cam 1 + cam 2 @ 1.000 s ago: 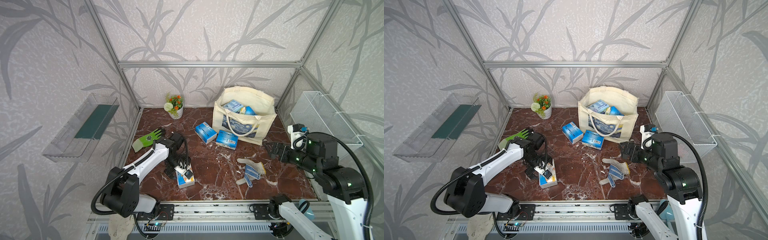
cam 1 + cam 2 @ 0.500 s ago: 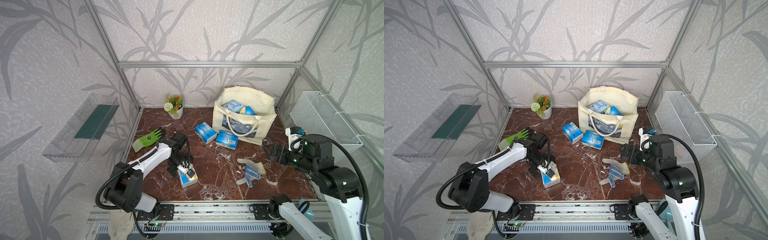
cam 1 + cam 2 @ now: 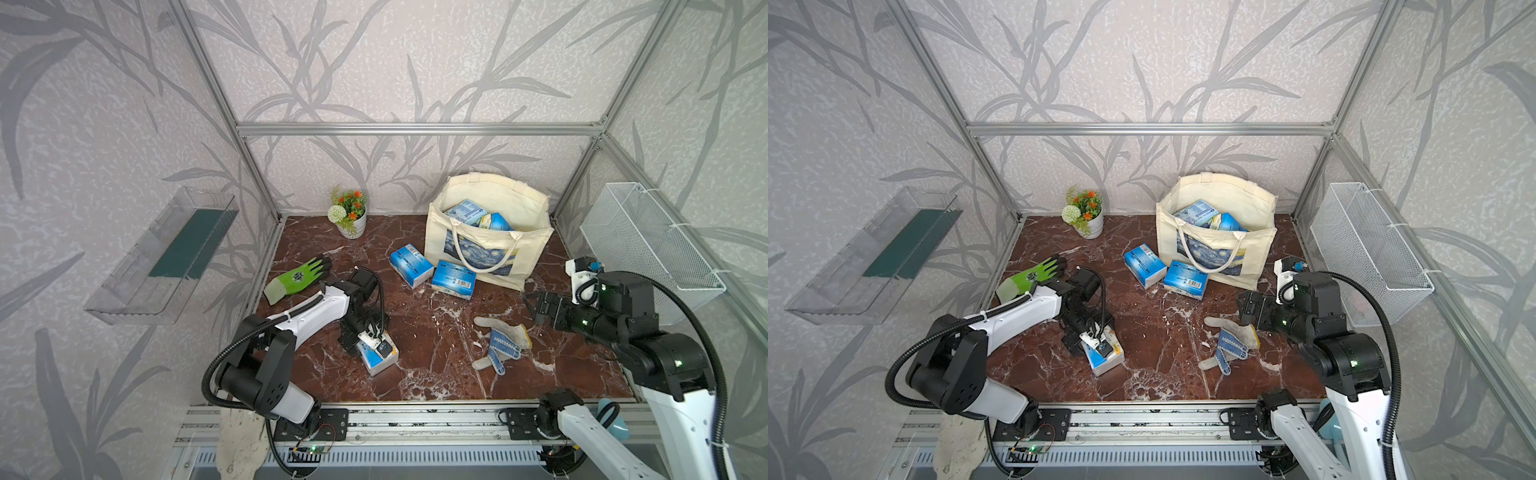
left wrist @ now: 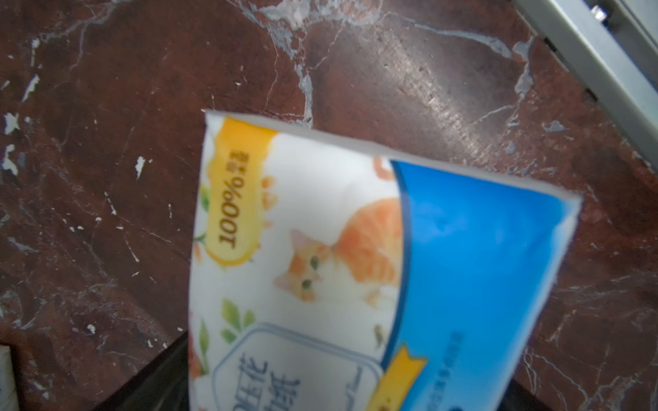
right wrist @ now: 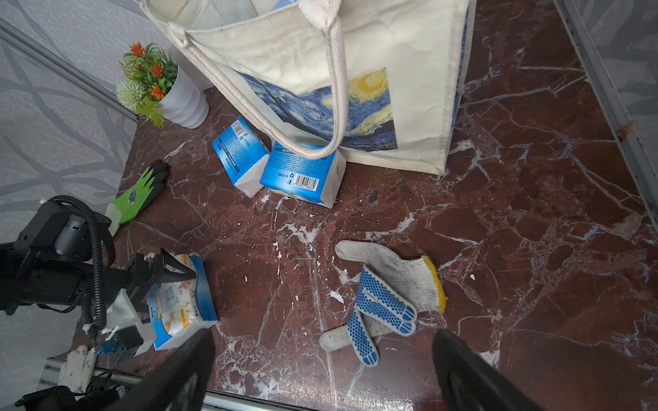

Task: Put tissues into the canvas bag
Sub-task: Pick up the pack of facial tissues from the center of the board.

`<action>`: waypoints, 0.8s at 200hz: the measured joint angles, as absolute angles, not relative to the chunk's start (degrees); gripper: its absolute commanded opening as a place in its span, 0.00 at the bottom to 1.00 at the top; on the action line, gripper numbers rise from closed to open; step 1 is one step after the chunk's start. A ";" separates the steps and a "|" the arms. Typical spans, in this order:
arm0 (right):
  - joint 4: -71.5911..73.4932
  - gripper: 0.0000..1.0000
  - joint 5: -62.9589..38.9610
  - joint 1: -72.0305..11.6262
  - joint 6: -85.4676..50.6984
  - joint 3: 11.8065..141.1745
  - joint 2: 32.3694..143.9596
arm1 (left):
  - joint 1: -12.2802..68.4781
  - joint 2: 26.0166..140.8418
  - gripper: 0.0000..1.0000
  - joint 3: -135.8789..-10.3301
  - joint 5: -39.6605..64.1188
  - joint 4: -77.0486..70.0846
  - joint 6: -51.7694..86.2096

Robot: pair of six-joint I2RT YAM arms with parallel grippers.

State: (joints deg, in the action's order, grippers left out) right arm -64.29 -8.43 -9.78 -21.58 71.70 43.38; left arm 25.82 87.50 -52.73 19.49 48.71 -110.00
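Three blue-white tissue packs (image 3: 380, 360) (image 3: 411, 266) (image 3: 454, 279) on worktop (image 3: 436, 353), seemingly two in canvas bag (image 3: 532, 245); left claw (image 5: 171, 284) gapes astride one, right claw (image 3: 534, 307) gapes empty.

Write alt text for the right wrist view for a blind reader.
A cream canvas bag with a Starry Night print stands on red marble, a blue tissue pack and a second pack before it. Nearer lie a dotted glove and a third pack under the left gripper.

robot lab test cell: aluminium frame (image 3: 415, 129), wallpaper panels (image 3: 415, 62), marble tabletop (image 3: 436, 345).
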 measured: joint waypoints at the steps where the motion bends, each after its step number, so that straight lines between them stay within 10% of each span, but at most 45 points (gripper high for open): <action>1: -64.29 0.96 -8.43 -9.78 -21.58 71.70 43.38 | 25.82 87.53 0.97 -52.73 19.46 48.71 -110.00; 160: -62.13 0.96 -8.67 -9.78 -22.61 69.14 43.09 | 25.85 87.39 0.67 -53.80 20.82 49.25 -110.43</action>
State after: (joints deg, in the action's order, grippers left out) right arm -62.13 -8.67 -9.78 -22.61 69.14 43.09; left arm 25.85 87.39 -53.80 20.82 49.25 -110.43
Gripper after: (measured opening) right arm 0.960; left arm 0.682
